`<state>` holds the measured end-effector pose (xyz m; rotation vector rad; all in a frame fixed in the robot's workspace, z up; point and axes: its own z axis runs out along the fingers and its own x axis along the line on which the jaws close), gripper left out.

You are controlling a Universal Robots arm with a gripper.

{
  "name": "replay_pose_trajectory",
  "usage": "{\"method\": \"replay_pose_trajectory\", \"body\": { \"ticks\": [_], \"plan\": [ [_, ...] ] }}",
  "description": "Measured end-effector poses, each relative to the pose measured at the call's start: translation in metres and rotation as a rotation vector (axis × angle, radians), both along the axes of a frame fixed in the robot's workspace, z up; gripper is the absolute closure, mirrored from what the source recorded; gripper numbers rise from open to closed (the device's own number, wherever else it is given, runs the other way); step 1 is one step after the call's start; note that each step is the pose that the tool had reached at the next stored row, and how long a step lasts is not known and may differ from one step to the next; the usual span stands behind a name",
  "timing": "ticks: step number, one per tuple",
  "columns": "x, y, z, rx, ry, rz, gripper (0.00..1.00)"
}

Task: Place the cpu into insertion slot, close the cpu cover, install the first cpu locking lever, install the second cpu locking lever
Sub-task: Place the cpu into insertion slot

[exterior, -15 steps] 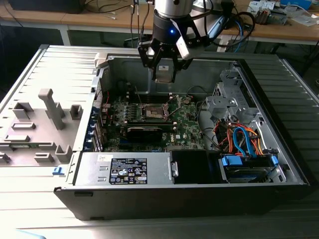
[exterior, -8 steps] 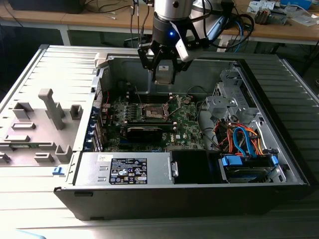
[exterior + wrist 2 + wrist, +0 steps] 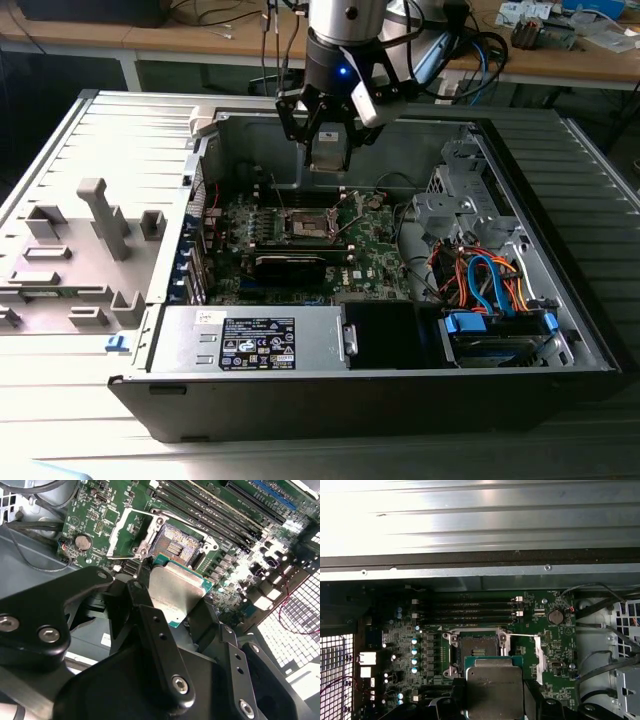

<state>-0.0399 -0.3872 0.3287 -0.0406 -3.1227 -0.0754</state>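
Observation:
My gripper [image 3: 328,165] hangs over the open computer case, shut on the cpu [image 3: 175,592], a flat square chip with a silver top and a green edge. In both wrist views the chip sits between the black fingers [image 3: 147,615], a little above the green circuit board and apart from it. The insertion slot [image 3: 475,647] lies bare just beyond the cpu [image 3: 492,687], with its dark contact field showing. The cpu cover [image 3: 127,537] is swung open and stands up beside the insertion slot [image 3: 177,542]. A thin wire lever [image 3: 520,635] sticks out by the cover.
Memory slots [image 3: 475,612] run beside the socket, and a long black block [image 3: 290,265] lies on the board in front of it. A grey power supply [image 3: 255,340] fills the case front. A drive cage with coloured cables [image 3: 490,280] stands at the exterior view's right.

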Motion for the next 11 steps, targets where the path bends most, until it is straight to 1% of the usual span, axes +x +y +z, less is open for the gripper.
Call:
{"method": "replay_pose_trajectory", "body": {
  "ticks": [6, 7, 9, 11],
  "plan": [
    [0.0, 0.0, -0.0001, 0.0001, 0.0, -0.003, 0.45],
    [0.0, 0.0, -0.0002, 0.0001, 0.0, -0.01, 0.45],
    [0.0, 0.0, -0.0005, -0.0001, 0.0, -0.045, 0.45],
    [0.0, 0.0, -0.0006, -0.0006, -0.0001, -0.063, 0.45]
  ]
}}
